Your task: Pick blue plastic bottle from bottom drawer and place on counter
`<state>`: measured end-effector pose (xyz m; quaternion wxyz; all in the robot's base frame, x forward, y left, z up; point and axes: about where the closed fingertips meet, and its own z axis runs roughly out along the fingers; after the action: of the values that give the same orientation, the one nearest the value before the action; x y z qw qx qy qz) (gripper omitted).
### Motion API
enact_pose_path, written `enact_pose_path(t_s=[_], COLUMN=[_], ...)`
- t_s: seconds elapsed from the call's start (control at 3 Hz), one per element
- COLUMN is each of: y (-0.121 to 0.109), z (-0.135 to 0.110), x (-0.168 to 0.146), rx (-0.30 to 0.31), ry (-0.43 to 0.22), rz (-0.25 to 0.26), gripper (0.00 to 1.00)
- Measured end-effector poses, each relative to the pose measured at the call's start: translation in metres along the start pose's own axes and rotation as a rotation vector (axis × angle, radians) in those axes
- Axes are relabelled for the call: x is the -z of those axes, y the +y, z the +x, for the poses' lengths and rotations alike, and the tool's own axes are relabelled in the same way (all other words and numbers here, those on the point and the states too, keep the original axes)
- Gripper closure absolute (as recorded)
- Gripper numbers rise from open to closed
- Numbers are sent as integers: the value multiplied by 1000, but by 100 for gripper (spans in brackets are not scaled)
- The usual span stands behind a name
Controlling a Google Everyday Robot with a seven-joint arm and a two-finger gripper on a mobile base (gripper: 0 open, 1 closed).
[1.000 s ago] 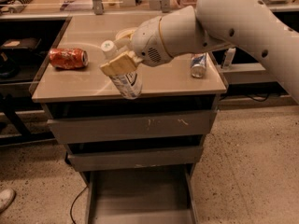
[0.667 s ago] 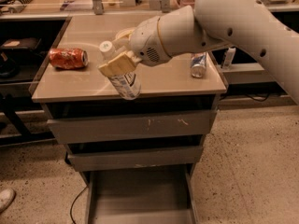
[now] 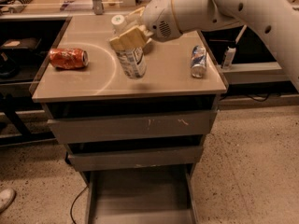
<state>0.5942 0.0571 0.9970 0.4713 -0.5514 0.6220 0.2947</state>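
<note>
The gripper (image 3: 130, 38), in the upper middle of the frame, has its jaws clasped across the blue plastic bottle (image 3: 133, 63), hiding the bottle's midsection; the label print is too small to read. The arm (image 3: 243, 8) runs out past the top and right edges and covers the tabletop's (image 3: 168, 78) far right corner. The bottom drawer (image 3: 140, 195) is cut off by the lower edge. A shoe (image 3: 5, 199) at lower left is cropped. The objects along the top edge are blurred beyond telling.
</note>
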Motion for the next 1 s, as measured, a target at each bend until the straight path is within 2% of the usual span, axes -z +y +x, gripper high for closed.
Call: enact_pose_path(t_s=[0.33, 1.0], y=[-24, -59], z=[8, 29], x=[-2, -21], rx=[-36, -124], ry=[-18, -35], rz=[-16, -91], gripper=[100, 100])
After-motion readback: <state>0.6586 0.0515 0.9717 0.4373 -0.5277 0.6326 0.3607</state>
